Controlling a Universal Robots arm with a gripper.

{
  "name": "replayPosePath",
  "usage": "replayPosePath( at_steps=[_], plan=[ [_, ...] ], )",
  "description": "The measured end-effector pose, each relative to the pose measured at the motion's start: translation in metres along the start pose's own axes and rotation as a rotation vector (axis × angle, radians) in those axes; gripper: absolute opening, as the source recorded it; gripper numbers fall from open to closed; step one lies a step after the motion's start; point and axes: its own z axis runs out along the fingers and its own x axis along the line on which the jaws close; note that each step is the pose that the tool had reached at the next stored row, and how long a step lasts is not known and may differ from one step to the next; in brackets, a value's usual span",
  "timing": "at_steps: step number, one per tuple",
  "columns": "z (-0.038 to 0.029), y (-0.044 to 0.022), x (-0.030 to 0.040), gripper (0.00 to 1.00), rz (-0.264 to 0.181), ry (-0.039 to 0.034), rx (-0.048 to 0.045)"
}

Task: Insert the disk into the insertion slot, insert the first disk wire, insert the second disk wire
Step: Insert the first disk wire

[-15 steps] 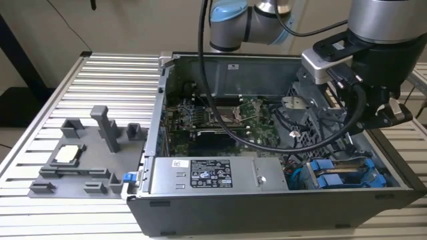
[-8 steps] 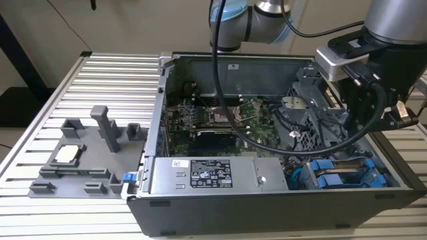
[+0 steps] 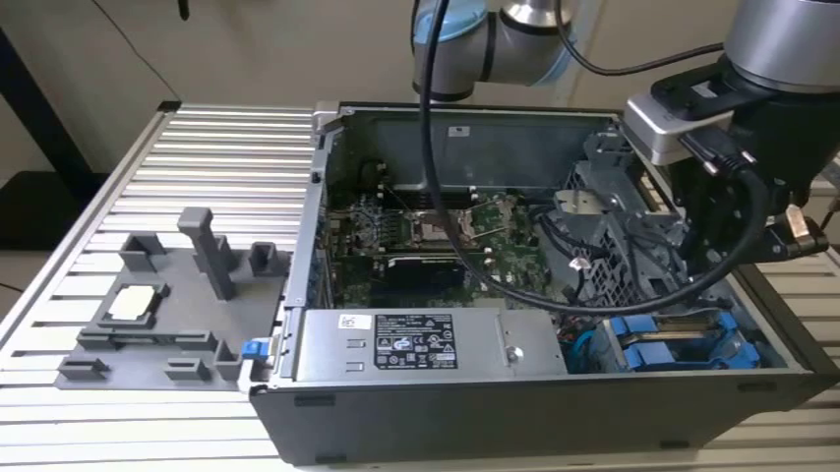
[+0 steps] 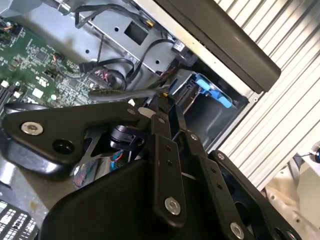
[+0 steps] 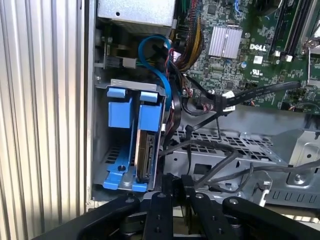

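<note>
The blue-framed disk sits inside the insertion slot, a grey sheet-metal bay at the corner of the open computer case. In the exterior view its blue frame shows at the case's near right corner. A blue wire curves down beside the disk, and black wires lie across the perforated cage next to it. My gripper hangs just above the cage edge beside the disk, with its fingertips nearly closed. The second wrist view shows the gripper over a grey cable. Something is most likely pinched.
The case stands on a slatted aluminium table. Inside are the motherboard and a power supply. A grey fixture with posts lies to the exterior view's left. The arm's own black cable loops above the case.
</note>
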Motion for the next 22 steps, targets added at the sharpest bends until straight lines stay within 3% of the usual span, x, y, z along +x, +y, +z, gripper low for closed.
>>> replayPosePath(
  at_steps=[7, 9, 14, 15, 16, 22],
  plan=[
    [0.0006, 0.0027, 0.0247, 0.19, 0.001, -0.0025, -0.0224],
    [0.0016, 0.0032, 0.0270, 0.19, 0.005, -0.0056, -0.0241],
    [0.0019, 0.0033, 0.0270, 0.19, 0.043, -0.0886, -0.0133],
    [0.0021, 0.0030, 0.0271, 0.19, 0.047, -0.0995, -0.0125],
    [0.0027, 0.0016, 0.0275, 0.19, 0.048, -0.1016, -0.0213],
    [0.0066, -0.0118, 0.0301, 0.19, 0.056, -0.1102, -0.1139]
  ],
)
